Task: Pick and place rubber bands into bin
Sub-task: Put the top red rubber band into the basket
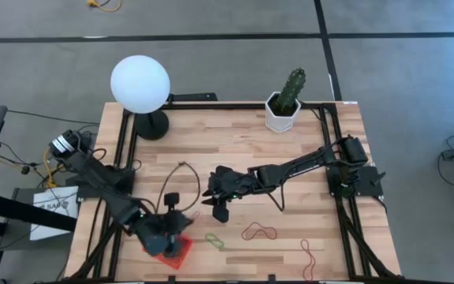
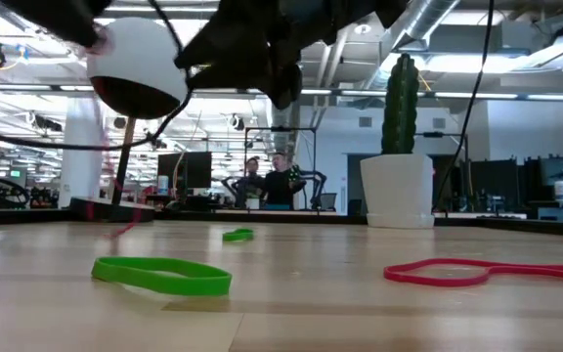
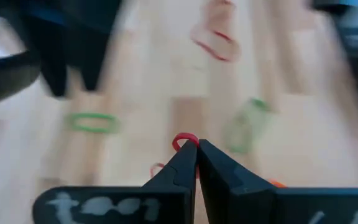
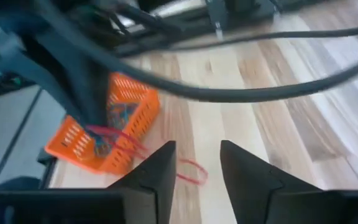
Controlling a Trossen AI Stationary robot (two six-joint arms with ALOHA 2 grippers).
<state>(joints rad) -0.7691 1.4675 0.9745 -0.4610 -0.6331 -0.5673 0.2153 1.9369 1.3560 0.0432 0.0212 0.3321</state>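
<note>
The orange mesh bin (image 1: 177, 254) sits at the table's near left and holds several rubber bands (image 4: 118, 113). My left gripper (image 1: 169, 229) hovers just above it, shut on a red rubber band (image 3: 185, 141). To the right of the bin, above the table, my right gripper (image 4: 197, 147) stands open with nothing between its fingers. A green band (image 1: 214, 241) and two red bands (image 1: 258, 231) (image 1: 309, 259) lie flat toward the near edge. My left gripper pinches the red rubber band between its two fingertips, and a small loop (image 3: 186, 139) pokes out past the tips. The fingers slant downward. The rest of the band (image 4: 120, 138) hangs slack below them beside the bin's wall, clear of the table.
A white globe lamp (image 1: 140, 85) and a white pot with a cactus (image 1: 284, 108) stand along the far edge. A black cable (image 1: 181, 168) loops above the table between the arms. Bare wood lies between the cactus pot and the loose bands.
</note>
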